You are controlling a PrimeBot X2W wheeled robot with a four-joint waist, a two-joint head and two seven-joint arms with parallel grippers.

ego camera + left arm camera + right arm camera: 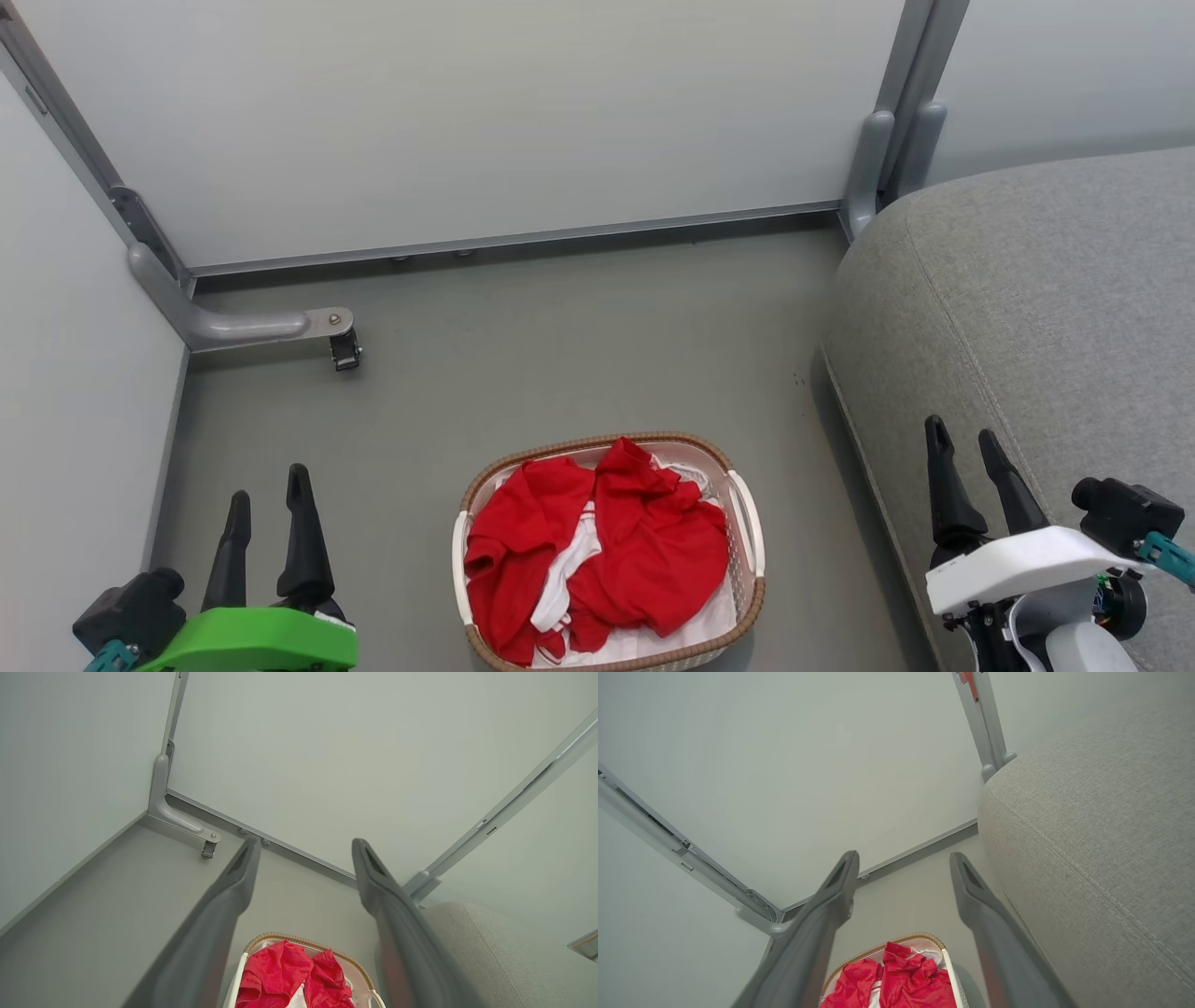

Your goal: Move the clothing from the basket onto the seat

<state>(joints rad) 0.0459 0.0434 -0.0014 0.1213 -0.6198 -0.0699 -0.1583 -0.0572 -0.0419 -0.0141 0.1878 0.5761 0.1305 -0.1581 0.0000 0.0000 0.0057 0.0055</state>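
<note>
Starting nearest the robot: left gripper (269,483) sits low at the left above the grey floor (560,336), fingers parted with nothing between them, and the left wrist view shows the same wide, empty gap. Right gripper (961,431) sits low at the right by the front edge of the seat (1046,308), fingers likewise spread and empty; neither claw touches fabric. Between the two and a little ahead, the basket (750,523) stands on the floor, near the seat's rounded front but apart from it, with a strip of floor between. All the clothing (644,546) lies heaped inside the basket: crumpled red fabric fills most of it, a white panel shows through the middle, and a thin white liner sheet (686,635) peeks out underneath at the near right corner. The garment count cannot be read for sure from the heap, though it looks like two. No red fabric lies on the visible part of the seat, which is plain grey weave with a stitched seam. Further back the floor runs to pale wall panels (467,121), with a metal bracket (280,325) at the left corner. Judgement: the task is at the very start — nothing moved, and every garment is left to grasp, lift clear of the rim and carry right onto the cushion. The right arm seems better placed for the drop — either could reach in first.
</note>
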